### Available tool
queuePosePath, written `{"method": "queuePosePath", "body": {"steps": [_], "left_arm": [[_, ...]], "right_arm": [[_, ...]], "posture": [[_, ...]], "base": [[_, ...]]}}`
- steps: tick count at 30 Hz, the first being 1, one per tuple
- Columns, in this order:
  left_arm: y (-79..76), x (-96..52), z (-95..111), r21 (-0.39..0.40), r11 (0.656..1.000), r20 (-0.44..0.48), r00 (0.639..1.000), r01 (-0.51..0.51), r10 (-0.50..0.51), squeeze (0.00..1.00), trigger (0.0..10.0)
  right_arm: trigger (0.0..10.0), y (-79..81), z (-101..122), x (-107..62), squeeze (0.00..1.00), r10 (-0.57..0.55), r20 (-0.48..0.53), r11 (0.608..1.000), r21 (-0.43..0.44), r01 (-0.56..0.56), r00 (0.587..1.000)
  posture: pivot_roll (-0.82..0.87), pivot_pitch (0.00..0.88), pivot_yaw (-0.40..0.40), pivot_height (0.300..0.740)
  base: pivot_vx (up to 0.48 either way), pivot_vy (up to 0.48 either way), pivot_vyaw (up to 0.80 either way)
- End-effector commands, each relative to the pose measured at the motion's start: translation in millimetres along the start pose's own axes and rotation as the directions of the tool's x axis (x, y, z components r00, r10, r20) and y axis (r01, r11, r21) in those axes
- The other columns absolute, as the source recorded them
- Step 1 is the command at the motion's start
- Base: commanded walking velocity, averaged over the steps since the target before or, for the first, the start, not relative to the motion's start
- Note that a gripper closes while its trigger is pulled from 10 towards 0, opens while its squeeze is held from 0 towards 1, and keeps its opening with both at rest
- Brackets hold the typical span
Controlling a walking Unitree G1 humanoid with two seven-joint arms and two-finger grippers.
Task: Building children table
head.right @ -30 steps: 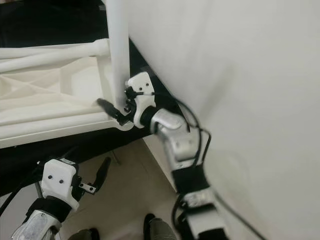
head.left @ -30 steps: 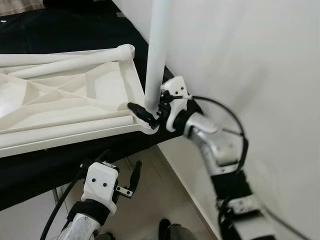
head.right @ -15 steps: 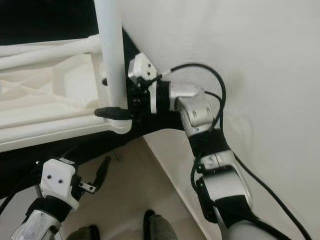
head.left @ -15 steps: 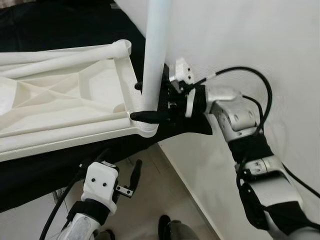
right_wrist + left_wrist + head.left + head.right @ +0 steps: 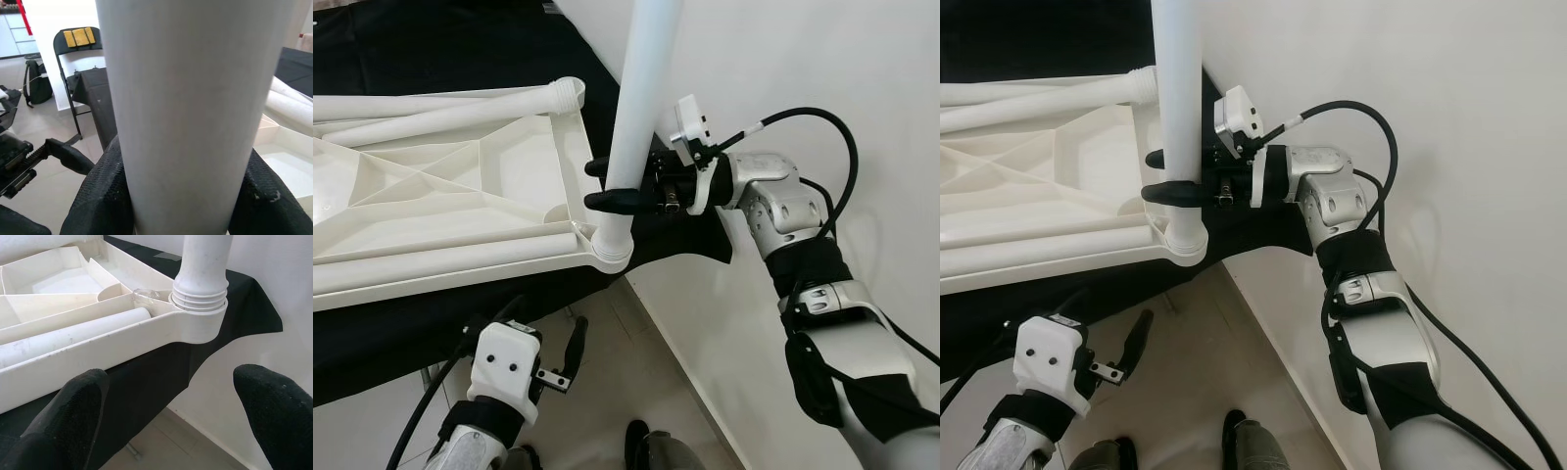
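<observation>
1. Tabletop (image 5: pixel 460 196) lies upside down on a black-draped table (image 5: pixel 431 313), ribs up. Loose legs (image 5: pixel 440 113) lie in it.
2. Right gripper (image 5: pixel 619 184), jaws pinching the upright leg (image 5: pixel 641 108) low down. Leg foot sits in the corner socket (image 5: pixel 198 320); thread rings show above the rim.
3. Left gripper (image 5: pixel 570 354) is held in front of the table edge, jaws spread, idle.
4. Step in hand: seating this leg. Looks only part-way in.
5. Next likely: twist and press down, keeping the leg plumb; tabletop may slide.
</observation>
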State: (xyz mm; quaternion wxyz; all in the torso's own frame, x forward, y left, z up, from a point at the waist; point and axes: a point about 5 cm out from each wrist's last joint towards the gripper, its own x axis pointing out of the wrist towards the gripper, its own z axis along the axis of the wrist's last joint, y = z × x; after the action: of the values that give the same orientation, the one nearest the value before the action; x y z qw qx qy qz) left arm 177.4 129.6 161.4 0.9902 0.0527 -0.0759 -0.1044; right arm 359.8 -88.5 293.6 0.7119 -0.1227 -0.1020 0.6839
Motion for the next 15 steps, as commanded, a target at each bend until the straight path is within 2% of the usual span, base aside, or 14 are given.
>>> {"method": "queuePosePath", "body": {"steps": [1,2,3,4,5,6,7,8,9,10,11,12,13,15], "left_arm": [[-1.3,-2.8,-1.6,-0.008,1.000,-0.016,1.000,-0.003,0.003,0.00,10.0],[-1.0,-2.8,-1.8,-0.008,1.000,-0.016,1.000,-0.004,0.004,0.00,10.0],[-1.0,-2.8,-1.8,-0.008,1.000,-0.016,1.000,-0.004,0.004,0.00,10.0],[-1.0,-2.8,-1.8,-0.008,1.000,-0.015,1.000,-0.004,0.004,0.00,10.0],[-1.0,-2.8,-1.8,-0.008,1.000,-0.015,1.000,-0.004,0.004,0.00,10.0],[-0.5,-2.8,-2.0,-0.008,1.000,-0.015,1.000,-0.005,0.005,0.00,10.0],[-0.5,-2.8,-2.0,-0.008,1.000,-0.015,1.000,-0.005,0.005,0.00,10.0],[0.4,-2.6,-2.0,-0.008,1.000,-0.015,1.000,-0.006,0.006,0.00,10.0],[0.4,-2.6,-2.0,-0.008,1.000,-0.015,1.000,-0.006,0.006,0.00,10.0],[1.1,-1.6,-2.6,-0.007,1.000,-0.016,1.000,-0.005,0.005,0.00,10.0],[1.1,-1.6,-2.6,-0.007,1.000,-0.016,1.000,-0.005,0.005,0.00,10.0],[1.8,-0.4,-3.6,-0.007,1.000,-0.017,1.000,-0.002,0.001,0.00,10.0],[2.0,1.3,-4.6,-0.006,1.000,-0.018,1.000,0.002,-0.002,0.00,10.0],[2.0,2.5,-5.5,-0.006,1.000,-0.018,1.000,0.004,-0.004,0.00,10.0]], "right_arm": [[0.0,2.6,-29.9,0.3,0.00,-0.105,-0.078,0.991,0.076,0.111,0.991],[0.0,1.6,-43.5,3.6,0.00,-0.248,-0.124,0.960,0.102,0.261,0.961],[0.0,1.6,-43.5,3.6,0.00,-0.248,-0.124,0.960,0.102,0.261,0.961],[0.0,1.4,-56.0,6.6,0.00,-0.393,-0.183,0.905,0.097,0.414,0.901],[0.0,1.4,-56.0,6.6,0.00,-0.393,-0.183,0.905,0.097,0.414,0.901],[0.0,2.2,-73.1,7.0,0.00,-0.653,-0.270,0.718,0.076,0.692,0.707],[0.0,2.2,-73.1,7.0,0.00,-0.653,-0.270,0.718,0.076,0.692,0.707],[0.0,19.2,-84.4,15.3,0.00,-0.741,-0.311,0.609,0.062,0.791,0.595],[0.0,19.2,-84.4,15.3,0.00,-0.741,-0.311,0.609,0.062,0.791,0.595],[0.0,36.1,-84.3,28.1,0.00,-0.789,-0.317,0.534,0.070,0.842,0.527],[0.0,36.1,-84.3,28.1,0.00,-0.789,-0.317,0.534,0.070,0.842,0.527],[0.0,46.8,-80.2,39.4,0.00,-0.803,-0.306,0.509,0.092,0.856,0.511],[0.0,51.1,-74.5,49.8,0.00,-0.801,-0.281,0.522,0.106,0.847,0.529],[0.0,51.0,-70.7,57.0,0.00,-0.801,-0.265,0.532,0.097,0.841,0.537]], "posture": [[0.10,0.296,-0.111,0.740],[0.10,0.296,-0.113,0.740],[0.10,0.296,-0.113,0.740],[0.10,0.296,-0.114,0.740],[0.10,0.296,-0.114,0.740],[0.10,0.295,-0.110,0.740],[0.10,0.295,-0.110,0.740],[0.09,0.295,-0.099,0.740],[0.09,0.295,-0.099,0.740],[0.08,0.298,-0.091,0.740],[0.08,0.298,-0.091,0.740],[0.08,0.284,-0.084,0.740],[0.07,0.278,-0.082,0.740],[0.08,0.275,-0.083,0.740]], "base": [[0.000,0.000,0.00],[0.000,0.000,0.00],[0.000,0.000,0.00],[0.000,0.000,0.00],[0.000,0.000,0.00],[0.000,0.000,0.00],[0.000,0.000,0.00],[0.000,0.000,0.00],[0.000,0.000,0.00],[0.000,0.000,0.00],[0.000,0.000,0.00],[0.000,0.000,0.00],[0.000,0.000,0.00],[0.000,0.000,0.00]]}}
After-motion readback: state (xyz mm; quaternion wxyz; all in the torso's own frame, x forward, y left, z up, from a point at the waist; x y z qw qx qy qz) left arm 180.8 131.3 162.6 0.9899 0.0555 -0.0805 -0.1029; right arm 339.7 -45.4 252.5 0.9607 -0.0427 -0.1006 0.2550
